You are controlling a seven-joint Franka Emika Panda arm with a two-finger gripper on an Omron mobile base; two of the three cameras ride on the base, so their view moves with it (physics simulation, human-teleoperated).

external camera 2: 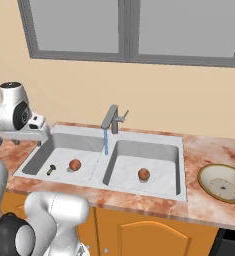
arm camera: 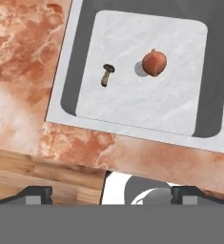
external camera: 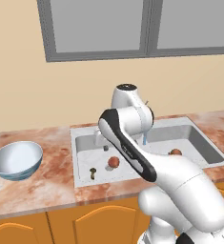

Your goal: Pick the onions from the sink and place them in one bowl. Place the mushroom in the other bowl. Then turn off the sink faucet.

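The sink (external camera 2: 154, 192) has two basins, and water runs from the sink faucet (external camera 2: 112, 118). One onion (arm camera: 154, 63) lies in the left basin beside the drain, with the mushroom (arm camera: 106, 75) on its side a short way from it. In the right base view the same onion (external camera 2: 75, 164) and mushroom (external camera 2: 51, 169) sit in the left basin and a second onion (external camera 2: 144, 174) in the right. My gripper (external camera 2: 27, 142) hangs well above the left basin's rim, open and empty, and its fingertips (arm camera: 37, 194) stand wide apart. The tan bowl (external camera 2: 222, 182) sits right of the sink, the blue bowl (external camera: 17, 159) left.
A marble counter (external camera: 46, 186) runs around the sink, with wooden cabinet doors (external camera: 99, 224) below its front edge. A window (external camera 2: 129, 30) sits in the wall behind the faucet. My own arm (external camera: 127, 147) crosses in front of the middle of the sink in the left base view.
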